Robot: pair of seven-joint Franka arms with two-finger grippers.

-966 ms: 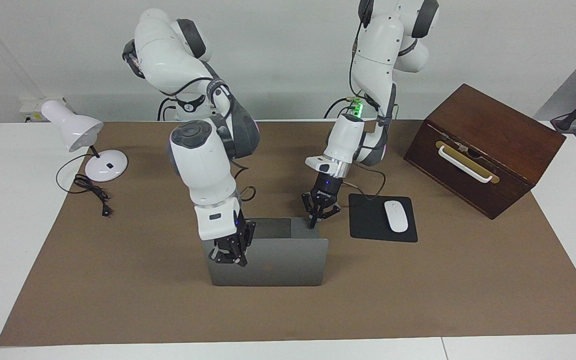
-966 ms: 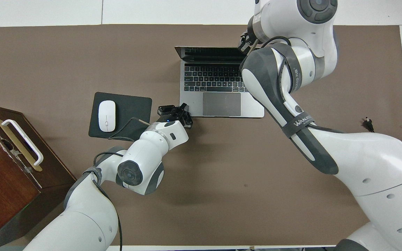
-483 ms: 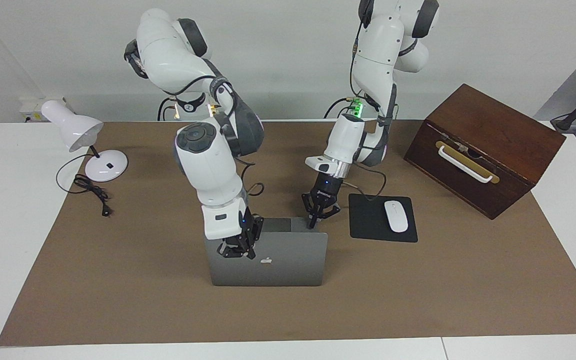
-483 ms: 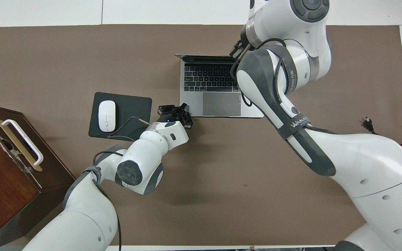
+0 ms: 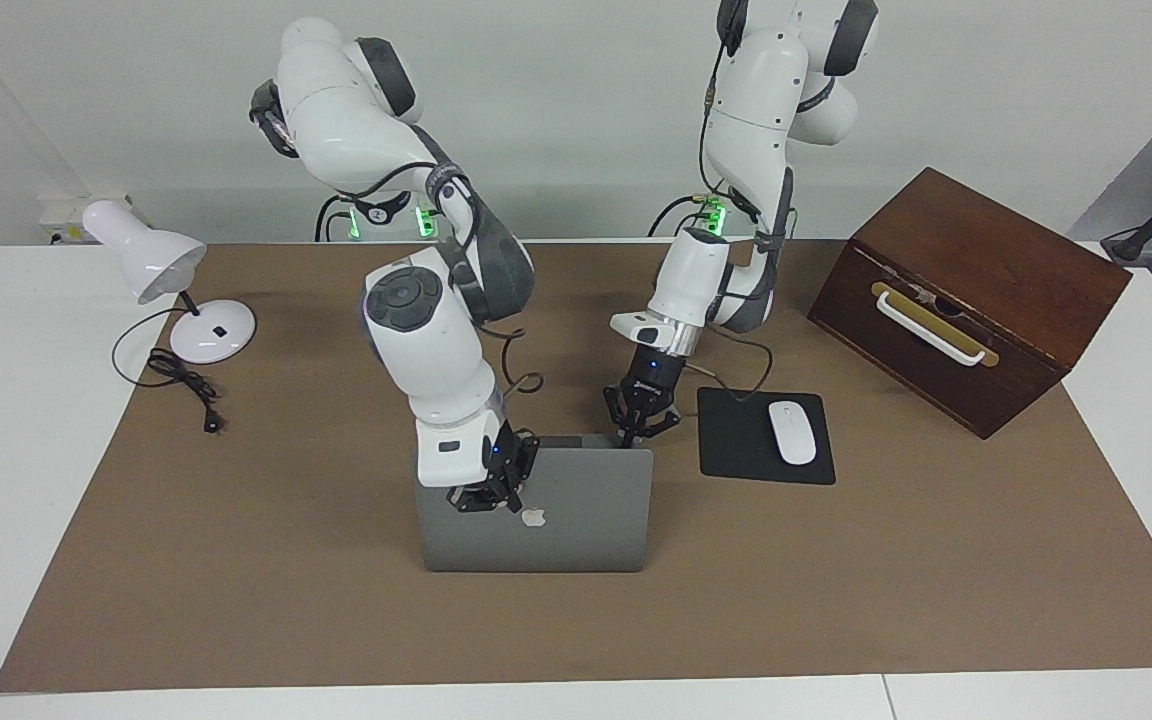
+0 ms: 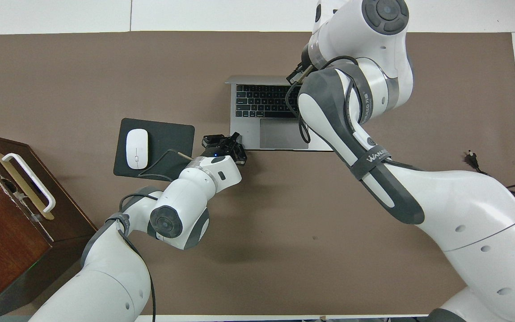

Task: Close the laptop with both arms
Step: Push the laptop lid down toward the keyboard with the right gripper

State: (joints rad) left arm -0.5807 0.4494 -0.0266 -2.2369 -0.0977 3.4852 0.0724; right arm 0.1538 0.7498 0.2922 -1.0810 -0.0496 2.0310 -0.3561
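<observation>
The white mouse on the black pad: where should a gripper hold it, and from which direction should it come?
Grip the white mouse across its two long sides, near mid-length, coming straight down from above. It lies flat and low on the mouse pad, long axis pointing toward the robots, so probably only its narrow width fits between two fingers.

right claw (image 5: 489, 497): closed, on laptop (image 5: 576, 525) lid | left claw (image 5: 639, 428): closed, at base corner
</observation>
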